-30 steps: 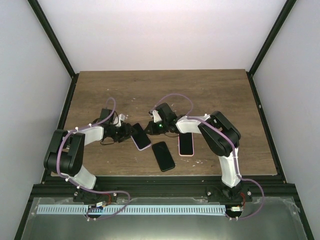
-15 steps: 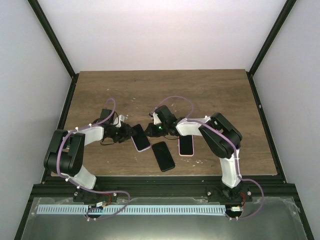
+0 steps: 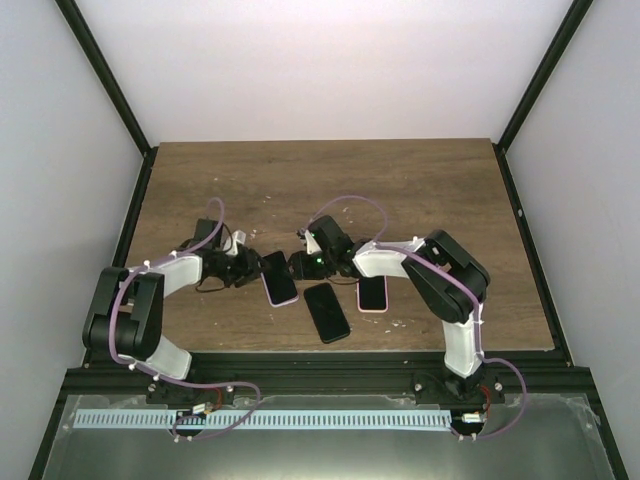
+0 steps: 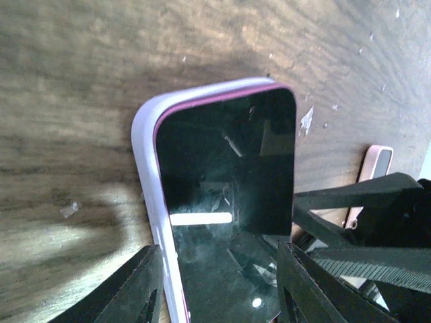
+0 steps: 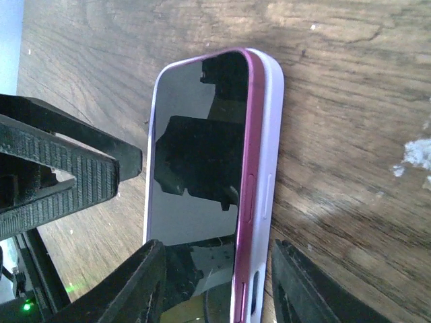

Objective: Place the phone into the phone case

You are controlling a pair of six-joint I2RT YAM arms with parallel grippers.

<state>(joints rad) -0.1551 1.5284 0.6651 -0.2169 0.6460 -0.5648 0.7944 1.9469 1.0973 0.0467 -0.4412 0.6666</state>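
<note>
Phone [image 4: 225, 182], half-seated in lilac case [image 4: 144, 134] on table [image 4: 67, 81], sits btwn spread jaws of L gripper [image 4: 219, 250] and R gripper [image 5: 217, 245], one per long side; can't tell if clamped

You have three phone-sized slabs on the one bench [image 3: 450, 200]: one magenta-edged phone [image 5: 202, 155], one black phone [image 3: 327, 312] and one pink-rimmed phone [image 3: 372, 293]. You can count one lilac case [image 4: 144, 145] for certain, the one wrapped round the magenta-edged phone. These views do not tell you whether the pink rim on the third slab is a second case or the handset's own body. You have two arms, the left arm [image 3: 175, 270] and the right arm [image 3: 445, 272]. They carry two claws, the left claw [image 3: 250, 268] and the right claw [image 3: 297, 266]. Each claw has two fingers [image 4: 145, 289], four in all.
</note>
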